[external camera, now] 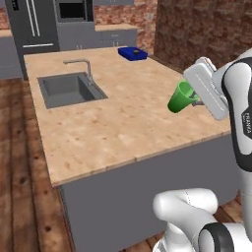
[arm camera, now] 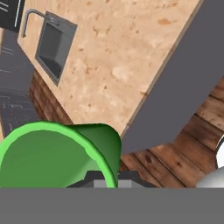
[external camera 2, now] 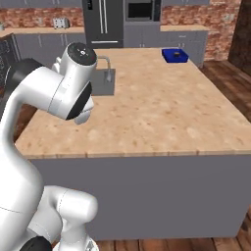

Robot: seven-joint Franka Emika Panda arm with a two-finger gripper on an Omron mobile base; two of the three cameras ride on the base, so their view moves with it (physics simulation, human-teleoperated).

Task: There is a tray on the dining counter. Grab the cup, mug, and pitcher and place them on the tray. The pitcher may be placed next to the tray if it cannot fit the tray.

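The white arm's claw is gripping the small bright green tapered cup by its rim, carrying it tilted in the air above the near right part of the light beige wood-grain tabletop. Farther off, a grey sink is sitting sunk into that surface, and the shallow deep-blue tray is waiting at the far corner, well apart from the cup. Nothing looks delivered yet; the cup is judged mid-transfer, with mug and pitcher remaining
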